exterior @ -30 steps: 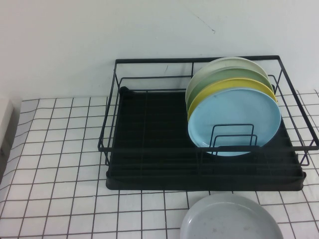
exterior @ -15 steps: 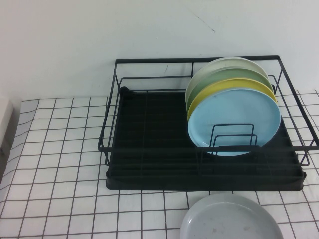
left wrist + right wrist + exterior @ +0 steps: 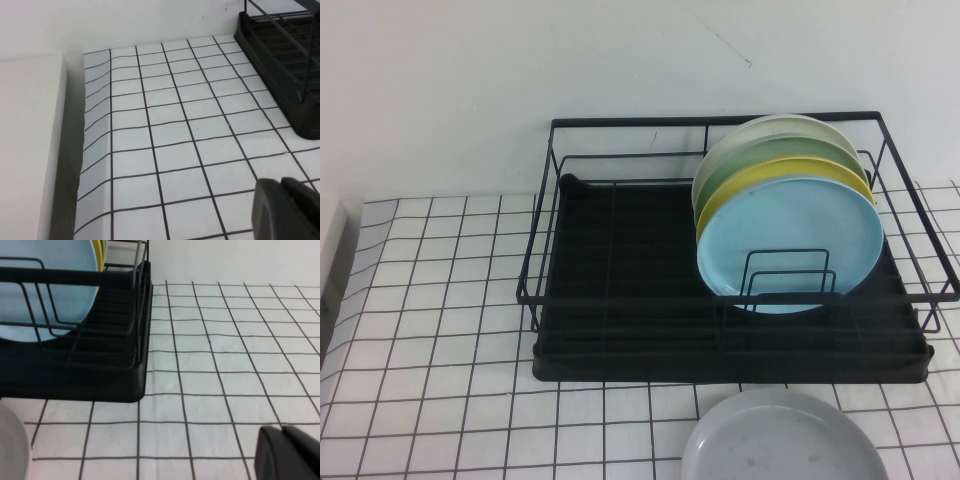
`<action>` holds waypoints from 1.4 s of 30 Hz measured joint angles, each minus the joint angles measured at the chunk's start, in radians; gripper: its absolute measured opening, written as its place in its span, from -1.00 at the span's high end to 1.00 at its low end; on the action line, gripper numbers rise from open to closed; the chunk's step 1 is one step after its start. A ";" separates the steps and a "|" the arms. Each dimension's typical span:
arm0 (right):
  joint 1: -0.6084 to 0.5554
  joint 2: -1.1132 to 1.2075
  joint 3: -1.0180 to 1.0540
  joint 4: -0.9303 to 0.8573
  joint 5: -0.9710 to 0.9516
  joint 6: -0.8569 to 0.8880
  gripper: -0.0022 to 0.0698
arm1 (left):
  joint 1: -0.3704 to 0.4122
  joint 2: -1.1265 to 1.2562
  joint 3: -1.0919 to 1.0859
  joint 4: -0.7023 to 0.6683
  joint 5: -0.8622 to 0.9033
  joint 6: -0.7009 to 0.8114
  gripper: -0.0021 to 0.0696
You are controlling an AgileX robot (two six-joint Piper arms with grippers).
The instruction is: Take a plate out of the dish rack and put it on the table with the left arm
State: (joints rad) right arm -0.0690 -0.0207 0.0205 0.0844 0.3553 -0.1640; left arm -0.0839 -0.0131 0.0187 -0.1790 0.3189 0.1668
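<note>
sky-blue plate [image 3: 788,243] upright in dish rack [image 3: 620,300], frontmost. left gripper [image 3: 286,210] and right gripper [image 3: 289,454] low over table [image 3: 430,300]; both shut, empty.

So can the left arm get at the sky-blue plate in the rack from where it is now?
Probably yes. The sky-blue plate stands frontmost in the dish rack, its upper edge clear above the wires. The left end effector sits over bare table beside the rack; the right end effector is on the far side.
</note>
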 joint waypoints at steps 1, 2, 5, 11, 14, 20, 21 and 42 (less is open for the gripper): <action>0.000 0.000 0.000 0.000 0.000 0.000 0.94 | 0.000 0.000 0.000 0.000 0.000 0.000 0.95; 0.000 0.000 0.000 0.000 0.000 0.000 0.94 | 0.000 0.000 0.000 0.000 0.000 0.000 0.95; 0.000 0.000 0.000 0.000 0.000 0.000 0.94 | 0.000 0.000 0.000 0.000 0.000 0.000 0.95; 0.000 0.000 0.000 0.000 0.000 0.000 0.94 | 0.000 0.000 0.000 0.000 0.000 0.000 0.95; 0.000 0.000 0.000 0.000 0.000 0.000 0.94 | 0.000 0.000 0.000 0.000 0.000 0.000 0.95; 0.000 0.000 0.000 0.000 0.000 0.000 0.94 | 0.000 0.000 0.000 0.000 0.000 0.000 0.95; 0.000 0.000 0.000 0.000 0.000 0.000 0.94 | 0.000 0.000 0.000 0.000 0.000 0.000 0.95; 0.000 0.000 0.000 0.000 0.000 0.000 0.94 | 0.000 0.000 0.004 -0.256 -0.067 -0.067 0.95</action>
State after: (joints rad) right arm -0.0690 -0.0207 0.0205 0.0844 0.3553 -0.1640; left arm -0.0839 -0.0131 0.0227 -0.4354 0.2517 0.0997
